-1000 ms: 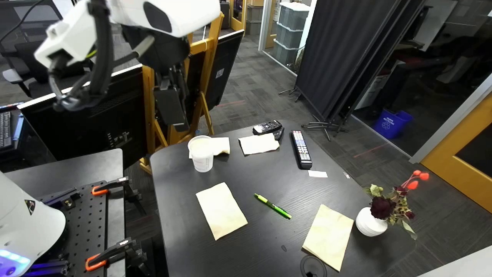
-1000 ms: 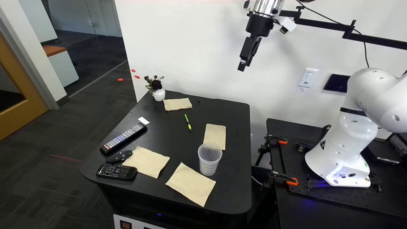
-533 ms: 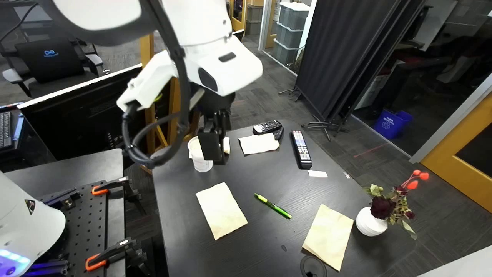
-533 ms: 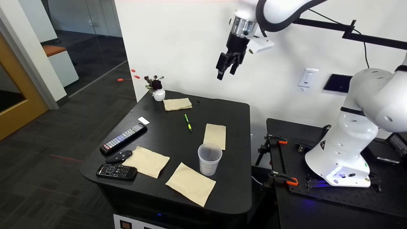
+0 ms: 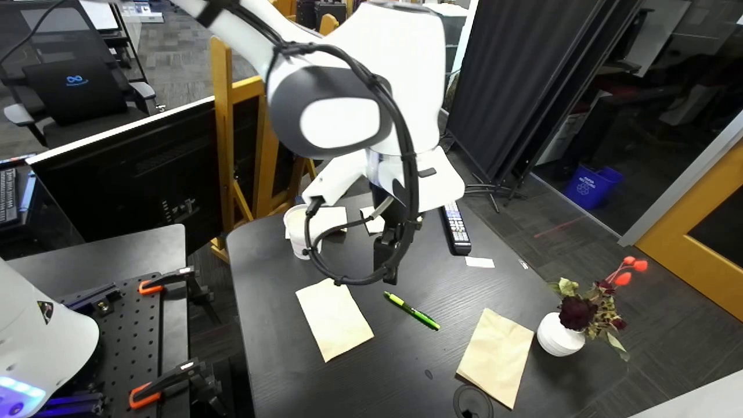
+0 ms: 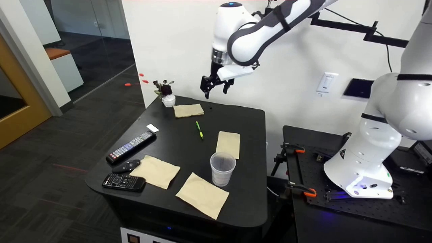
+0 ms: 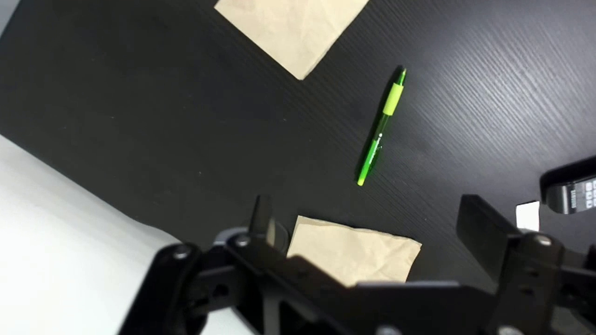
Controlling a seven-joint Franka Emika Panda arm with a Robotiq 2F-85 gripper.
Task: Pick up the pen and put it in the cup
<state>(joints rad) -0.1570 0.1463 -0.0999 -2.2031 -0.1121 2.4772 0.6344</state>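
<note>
From left to right in an exterior view, a small white cup (image 5: 297, 235) stands upright on a dark desk (image 5: 383, 377), without the pen in it. The jaws hang above the desk, spread wide with nothing between them, as the wrist view also shows. Just to their right, lower in view, the green pen (image 5: 412, 311) lies flat on the desk. Neither half of the task looks done: lowering, gripping, carrying and releasing all seem left.

For room, again left to right: the cup is near the desk's rounded corner, so a knock that way could well tip it off. A flat paper napkin (image 5: 334, 319) comes next, then the pen, well in from the visible edges, with bare desktop around it. A black remote (image 5: 455, 228), another napkin (image 5: 496, 357) and a white vase (image 5: 560, 335) all sit apart from it.
</note>
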